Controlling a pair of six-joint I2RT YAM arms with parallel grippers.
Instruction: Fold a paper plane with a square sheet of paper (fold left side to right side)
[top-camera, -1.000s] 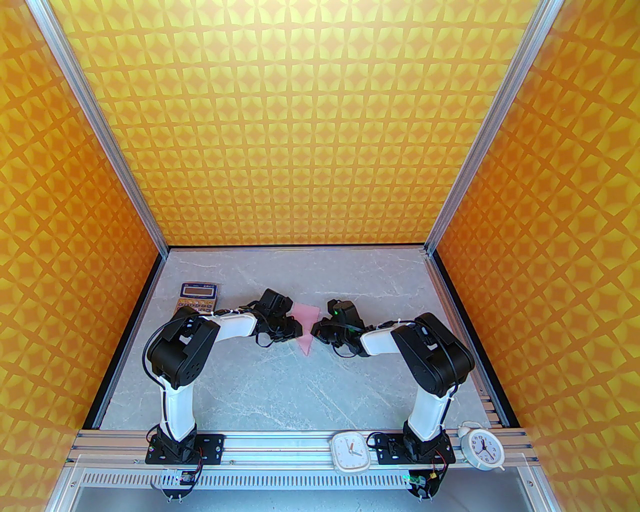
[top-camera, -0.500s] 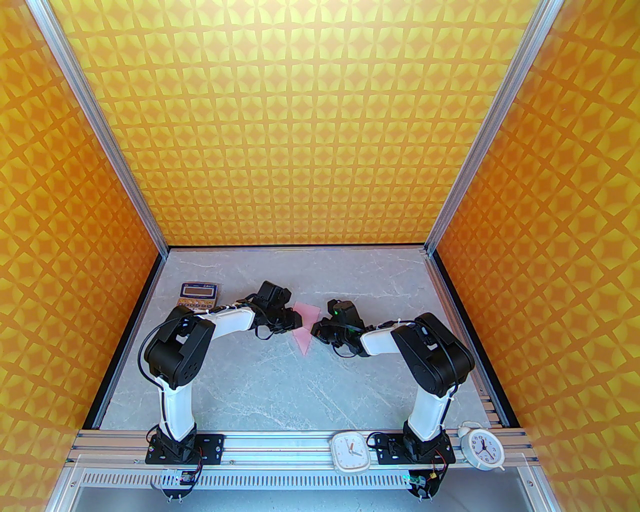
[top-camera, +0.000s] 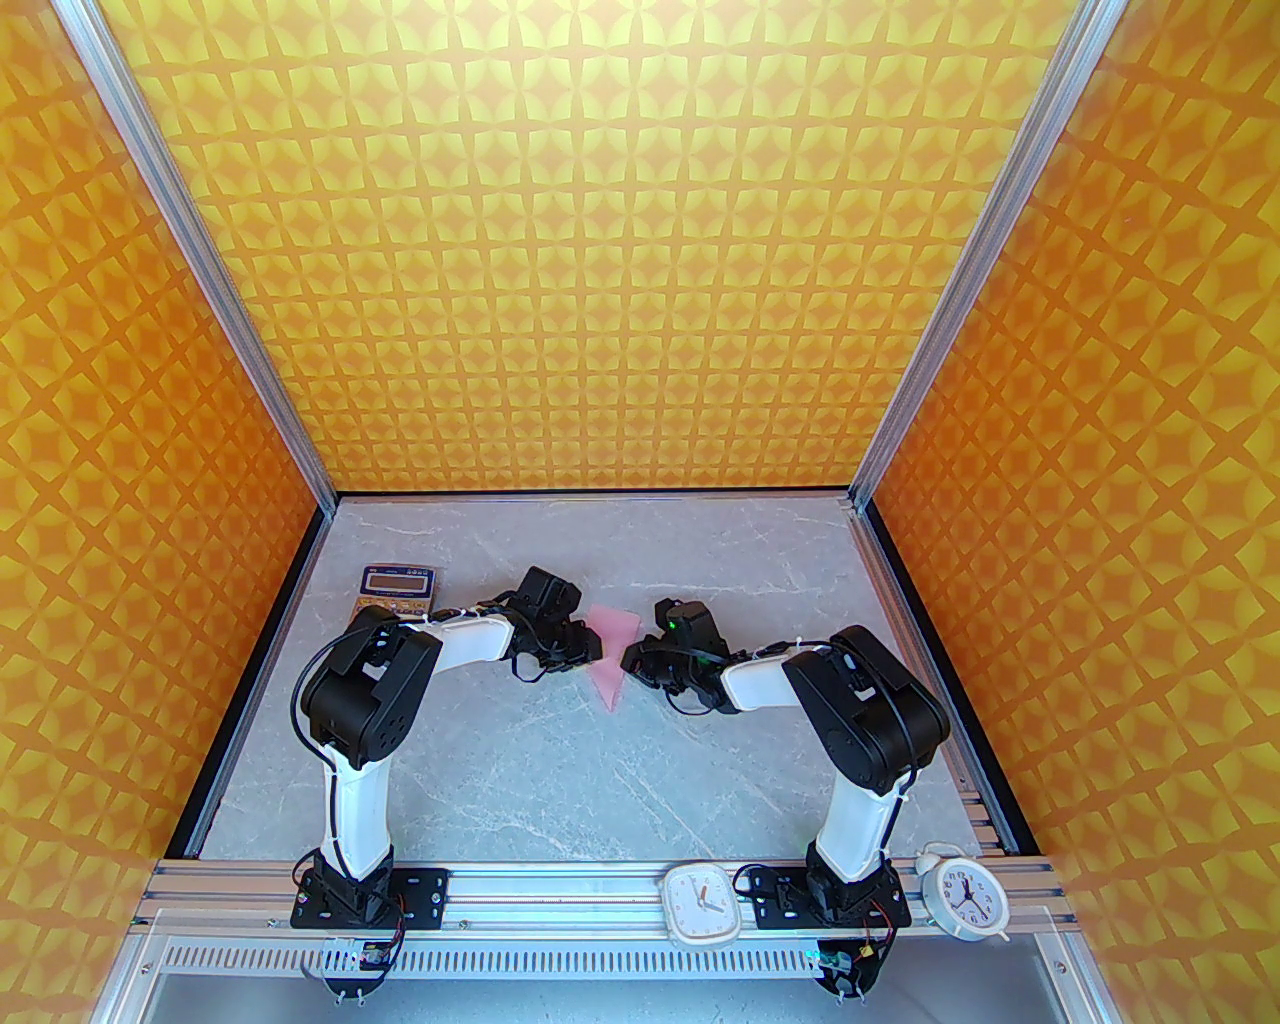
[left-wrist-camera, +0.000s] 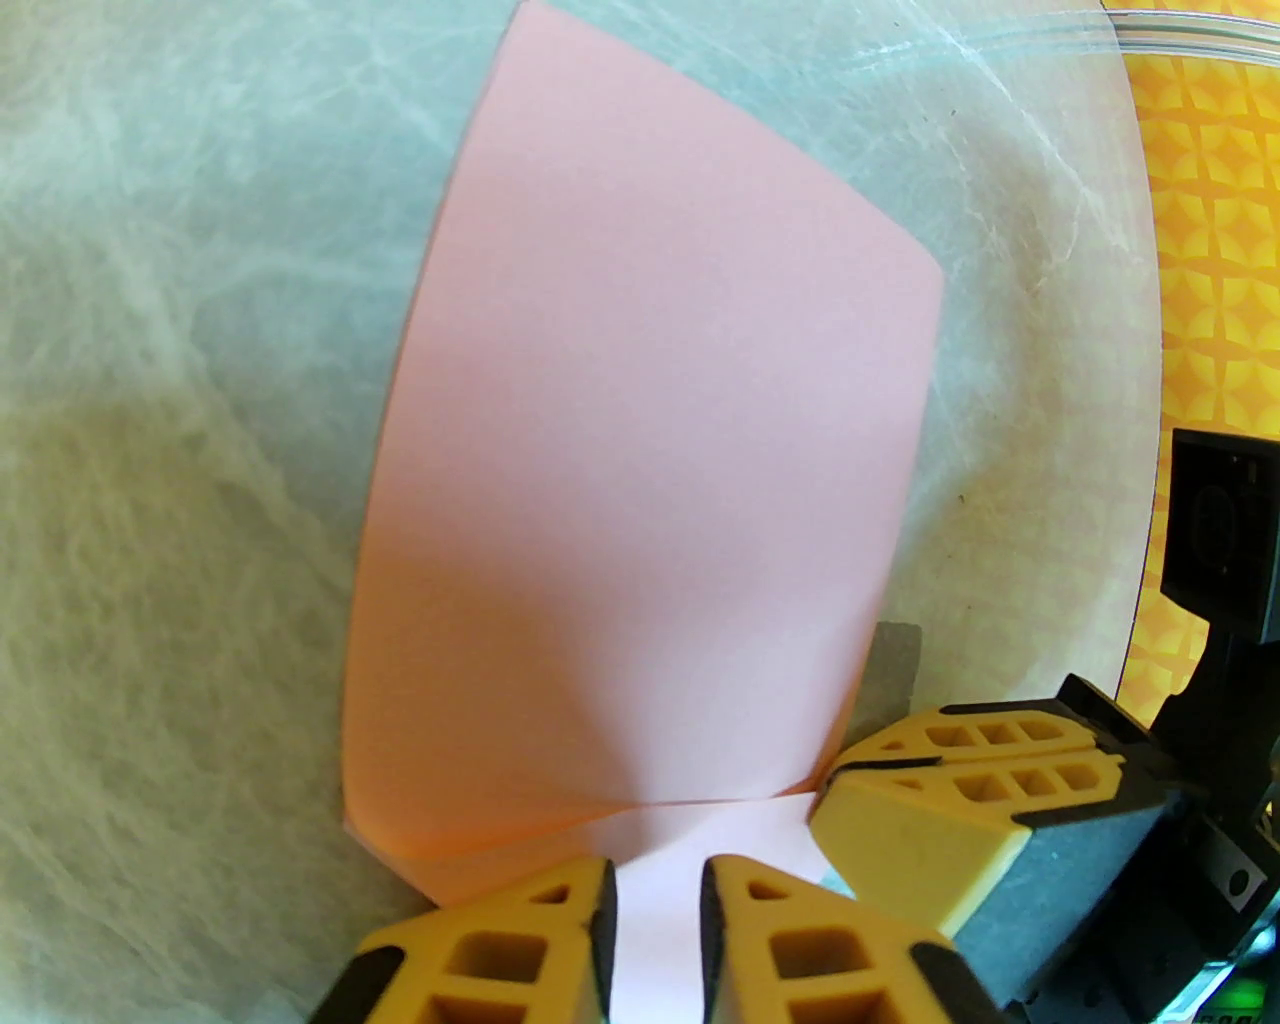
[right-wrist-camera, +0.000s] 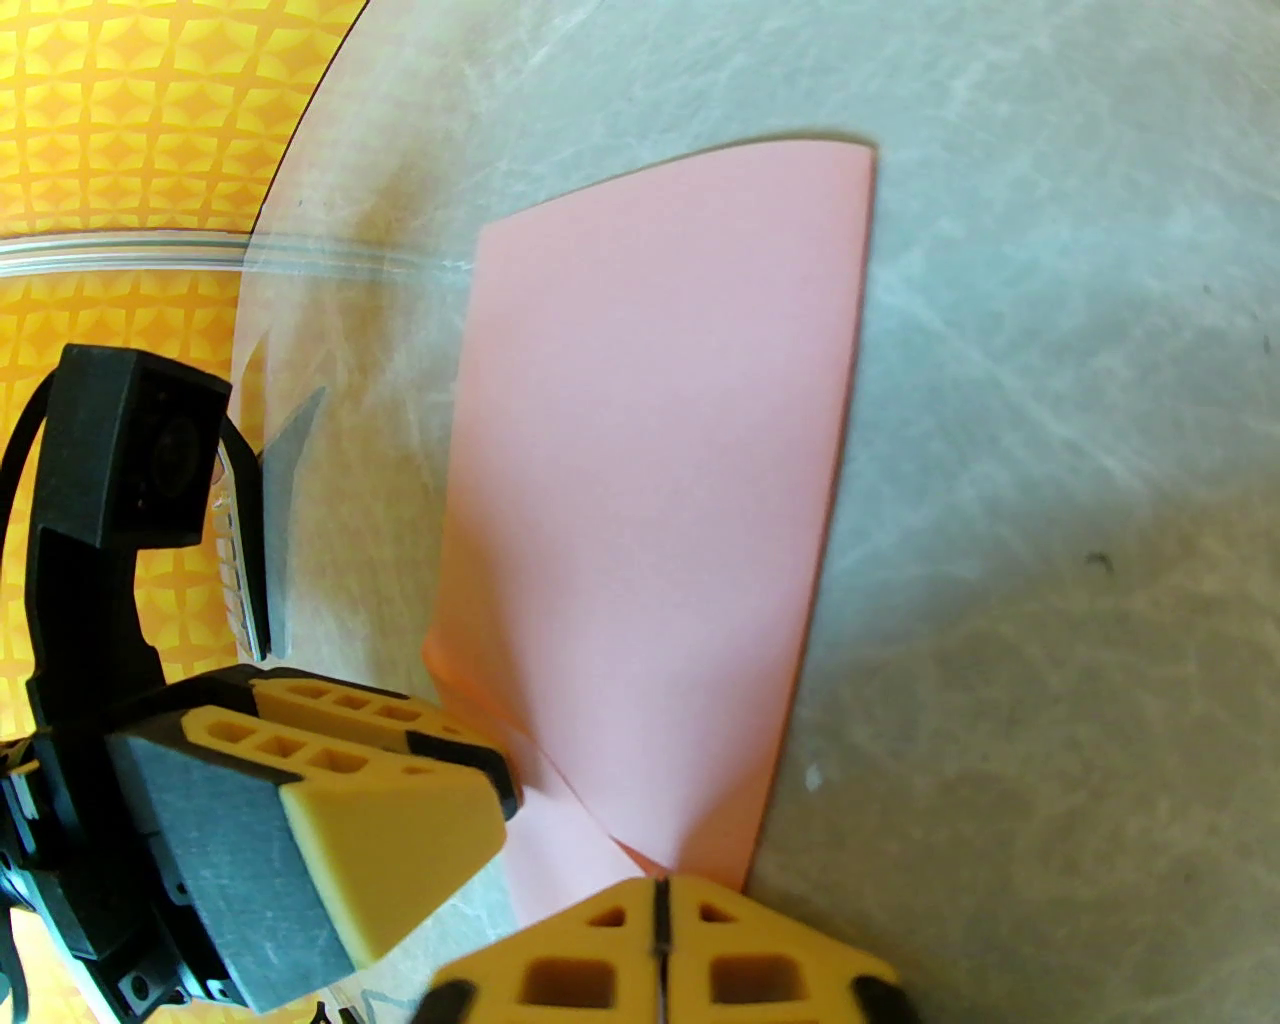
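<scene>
The square sheet of paper (top-camera: 618, 630), pale pink and partly folded, lies mid-table as a pointed shape. In the left wrist view the paper (left-wrist-camera: 640, 450) curves up from the table. My left gripper (left-wrist-camera: 655, 870) sits at its near edge with the jaws a narrow gap apart and pink showing through that gap. My right gripper (right-wrist-camera: 660, 885) is shut, with a creased corner of the paper (right-wrist-camera: 650, 500) running into its tips. From above, the left gripper (top-camera: 597, 650) and the right gripper (top-camera: 628, 660) face each other across the sheet.
An orange-keyed calculator (top-camera: 395, 590) lies behind the left arm's elbow. A square white clock (top-camera: 700, 905) and a round white alarm clock (top-camera: 962, 895) stand on the front rail. The grey marble table (top-camera: 560, 760) is walled in by orange patterned panels.
The left arm's elbow swung a little left and came back, while its gripper stayed at the paper's left edge. The right arm has held still.
</scene>
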